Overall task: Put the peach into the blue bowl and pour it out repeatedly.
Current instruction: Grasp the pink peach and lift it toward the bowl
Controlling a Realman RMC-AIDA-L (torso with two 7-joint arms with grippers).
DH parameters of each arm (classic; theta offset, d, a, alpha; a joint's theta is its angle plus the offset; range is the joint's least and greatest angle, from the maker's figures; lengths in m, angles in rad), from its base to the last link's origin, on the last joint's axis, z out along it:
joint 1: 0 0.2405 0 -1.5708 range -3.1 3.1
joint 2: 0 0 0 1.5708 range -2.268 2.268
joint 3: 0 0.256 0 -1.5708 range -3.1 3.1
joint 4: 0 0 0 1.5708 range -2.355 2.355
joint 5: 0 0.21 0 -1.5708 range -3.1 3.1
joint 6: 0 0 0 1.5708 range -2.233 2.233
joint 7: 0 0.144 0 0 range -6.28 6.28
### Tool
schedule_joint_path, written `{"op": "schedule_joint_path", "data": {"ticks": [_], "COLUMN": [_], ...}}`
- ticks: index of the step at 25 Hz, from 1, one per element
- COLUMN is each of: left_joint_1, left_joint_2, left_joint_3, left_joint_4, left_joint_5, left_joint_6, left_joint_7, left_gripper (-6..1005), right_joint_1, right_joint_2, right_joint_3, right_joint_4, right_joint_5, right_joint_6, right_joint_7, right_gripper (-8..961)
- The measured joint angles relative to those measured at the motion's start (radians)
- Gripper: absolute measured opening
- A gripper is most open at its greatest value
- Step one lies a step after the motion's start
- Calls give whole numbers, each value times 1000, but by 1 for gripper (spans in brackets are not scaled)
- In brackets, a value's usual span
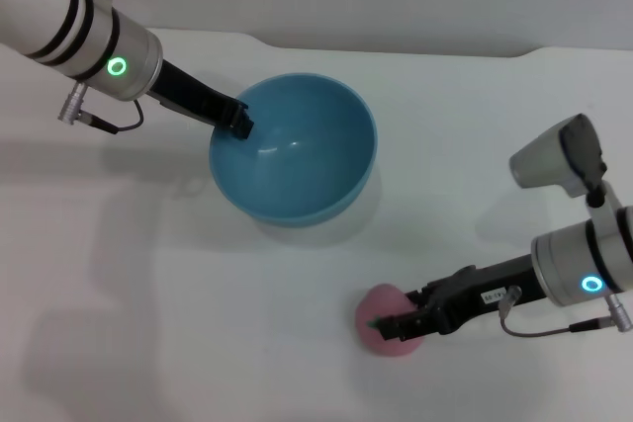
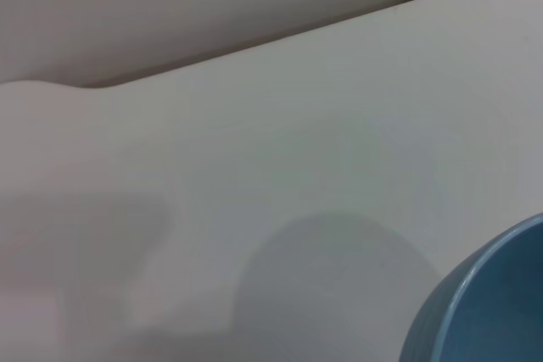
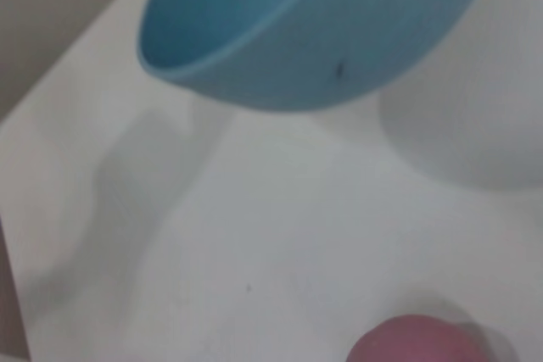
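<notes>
The blue bowl (image 1: 297,150) is held up above the middle back of the white table, its mouth facing up. My left gripper (image 1: 237,122) reaches in from the left and is shut on the bowl's left rim, one finger inside. In the right wrist view the blue bowl (image 3: 322,31) looks raised, with its shadow off to one side. The peach (image 1: 381,315) lies on the table towards the front right, well apart from the bowl. My right gripper (image 1: 401,326) comes in from the right and lies over the peach's right half. The peach (image 3: 424,343) also shows in the right wrist view.
The white table (image 1: 148,294) runs out to a notched back edge (image 2: 254,44) behind the bowl. The bowl's outer wall (image 2: 484,311) fills one corner of the left wrist view. Nothing else stands on the table.
</notes>
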Motion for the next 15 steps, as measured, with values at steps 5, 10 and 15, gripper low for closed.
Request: {"op": "schedule_joint_path", "data": {"ticks": [5,10,15], "left_joint_1": [-4,-4,-5], "left_joint_2": [0,0,0], "left_joint_3": [0,1,4], "left_joint_4": [0,0,11], "left_joint_5": [0,0,0], "left_joint_6": [-4,-2,3], "left_joint_7": [1,2,2], "left_gripper": [0,-1,-1], "right_joint_1": [1,1,-7], "right_joint_2": [3,3,-2], "right_joint_3": [-28,-38,-28], "right_joint_4": [-1,-2,-10], "right_joint_5": [3,-3,0], "right_joint_6": [28,28,30], "right_joint_7": [17,17,18], "right_gripper": [599,586,574]}}
